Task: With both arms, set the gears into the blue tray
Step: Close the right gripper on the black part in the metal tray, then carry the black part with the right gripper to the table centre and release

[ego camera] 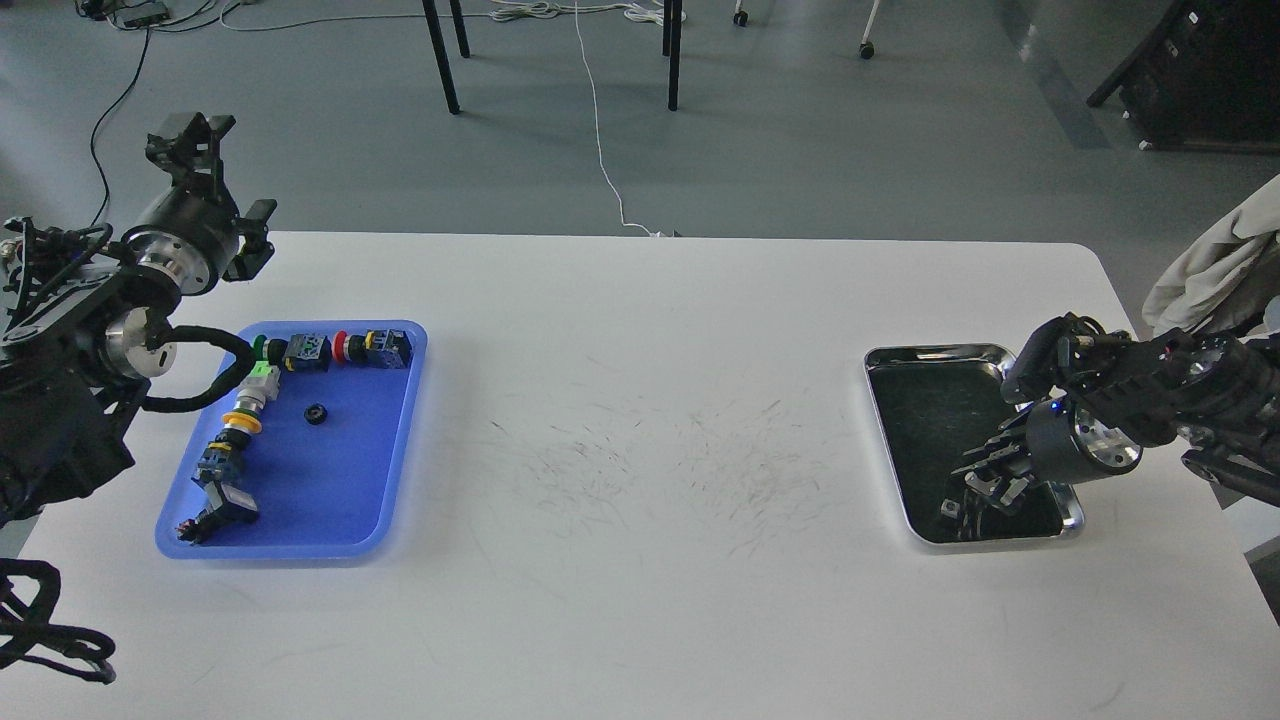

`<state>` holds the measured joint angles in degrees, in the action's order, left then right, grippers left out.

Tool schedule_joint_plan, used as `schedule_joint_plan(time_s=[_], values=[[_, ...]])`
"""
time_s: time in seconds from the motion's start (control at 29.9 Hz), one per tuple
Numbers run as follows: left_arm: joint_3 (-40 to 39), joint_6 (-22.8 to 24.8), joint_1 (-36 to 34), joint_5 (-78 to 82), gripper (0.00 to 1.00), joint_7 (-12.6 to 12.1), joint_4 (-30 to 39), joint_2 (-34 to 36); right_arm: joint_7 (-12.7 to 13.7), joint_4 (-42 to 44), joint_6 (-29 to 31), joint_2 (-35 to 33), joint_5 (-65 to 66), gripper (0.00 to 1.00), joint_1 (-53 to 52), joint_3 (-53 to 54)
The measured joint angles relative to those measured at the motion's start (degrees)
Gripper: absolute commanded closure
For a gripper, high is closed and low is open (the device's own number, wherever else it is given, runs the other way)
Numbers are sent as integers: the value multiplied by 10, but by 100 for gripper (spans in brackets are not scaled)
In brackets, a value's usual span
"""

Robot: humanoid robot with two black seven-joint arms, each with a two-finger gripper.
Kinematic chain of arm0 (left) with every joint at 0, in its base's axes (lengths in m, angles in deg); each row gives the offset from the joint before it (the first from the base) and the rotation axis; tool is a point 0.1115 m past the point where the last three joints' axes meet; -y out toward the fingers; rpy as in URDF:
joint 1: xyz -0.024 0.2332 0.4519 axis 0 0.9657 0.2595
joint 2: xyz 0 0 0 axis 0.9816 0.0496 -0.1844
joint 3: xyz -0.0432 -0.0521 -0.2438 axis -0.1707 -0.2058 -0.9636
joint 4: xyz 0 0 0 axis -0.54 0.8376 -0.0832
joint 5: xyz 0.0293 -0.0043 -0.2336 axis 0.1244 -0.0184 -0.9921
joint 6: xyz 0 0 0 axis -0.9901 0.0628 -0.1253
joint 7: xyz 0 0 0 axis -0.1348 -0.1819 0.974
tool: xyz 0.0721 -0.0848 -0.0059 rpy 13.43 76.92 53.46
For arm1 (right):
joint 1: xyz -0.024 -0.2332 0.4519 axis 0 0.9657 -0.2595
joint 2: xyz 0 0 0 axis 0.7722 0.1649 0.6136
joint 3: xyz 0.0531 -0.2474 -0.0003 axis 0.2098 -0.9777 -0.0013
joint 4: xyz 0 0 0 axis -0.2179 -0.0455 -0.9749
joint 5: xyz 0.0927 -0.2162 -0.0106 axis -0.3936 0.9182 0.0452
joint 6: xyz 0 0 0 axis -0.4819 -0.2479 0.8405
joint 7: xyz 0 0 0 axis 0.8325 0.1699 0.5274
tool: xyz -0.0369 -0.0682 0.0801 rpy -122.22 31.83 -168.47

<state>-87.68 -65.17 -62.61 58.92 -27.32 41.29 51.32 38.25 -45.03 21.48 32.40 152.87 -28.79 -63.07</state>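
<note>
The blue tray (335, 490) lies at the table's left side. One small black gear (316, 413) rests on its floor, near the centre. My left gripper (224, 182) is raised beyond the tray's far left corner, over the table's back edge. Its two fingers stand apart with nothing between them. My right gripper (978, 482) points down and left into the near end of the silver tray (935, 352). Its dark claws merge with the tray's dark inside, so their state is unclear. No loose pieces show in that tray's near left corner.
Colourful push-button switches (345, 348) line the blue tray's far edge and left side (228, 450). A black cable (215, 385) loops from my left arm over the tray's corner. Grey cloth (1215, 265) hangs at the right edge. Scuffed white tabletop (650, 460) separates the trays.
</note>
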Motion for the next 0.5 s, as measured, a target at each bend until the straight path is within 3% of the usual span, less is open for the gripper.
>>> schedule_joint_plan(time_s=[0.3, 0.5], values=[[-2, 7, -1, -2, 1, -6, 1, 8, 0, 6, -48, 28, -2, 99, -44, 13], [-20, 9, -1, -26, 1, -14, 3, 12, 0, 19, -119, 55, -2, 99, -45, 58]])
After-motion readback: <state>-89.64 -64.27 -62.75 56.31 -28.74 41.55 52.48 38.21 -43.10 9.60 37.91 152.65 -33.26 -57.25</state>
